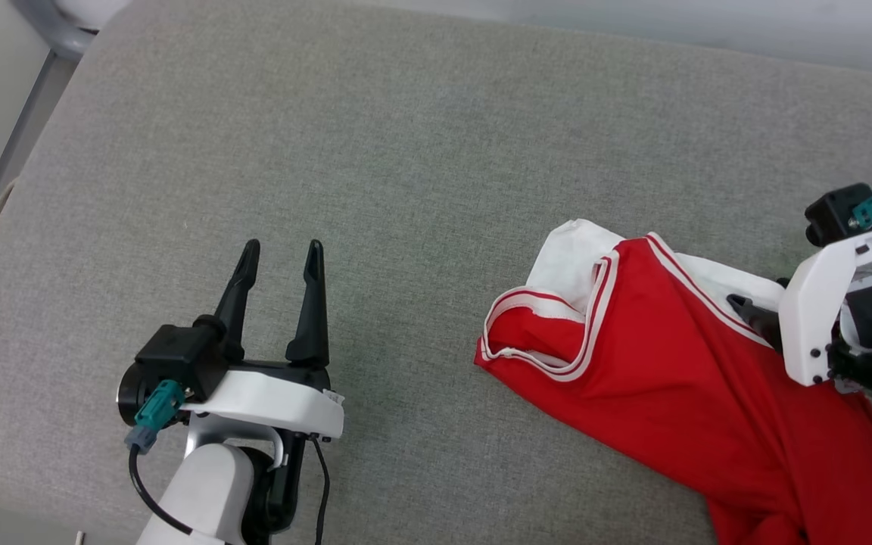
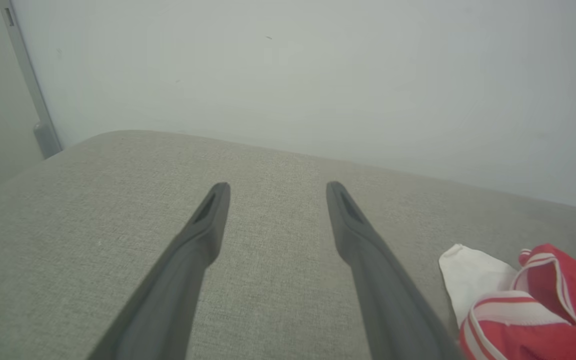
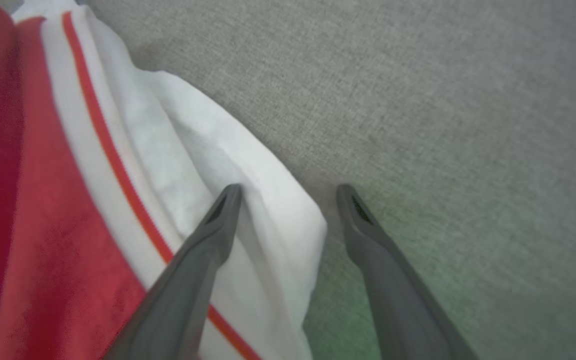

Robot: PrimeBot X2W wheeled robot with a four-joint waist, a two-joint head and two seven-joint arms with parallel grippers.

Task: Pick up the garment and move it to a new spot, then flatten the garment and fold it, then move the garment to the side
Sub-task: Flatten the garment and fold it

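- The grey cushion (image 1: 406,151) is the work surface. Its left half lies bare, which I judge leaves room to spread the shirt out.
- The garment (image 1: 671,363) lies crumpled on the cushion's right side. Its red body is bunched and the striped trim is folded over, so it is not yet picked up or flattened.
- The left gripper (image 1: 282,250) hovers over bare cushion, well apart from the garment. Its fingers are spread and hold nothing, and it is likely just waiting.
- The right gripper (image 3: 289,189) sits at the garment's right edge, fingers apart with nothing clamped.
- The white sleeve (image 3: 208,150) lies under one right finger while the other is over bare cushion. Straddling the hem like this looks set for a pinch.
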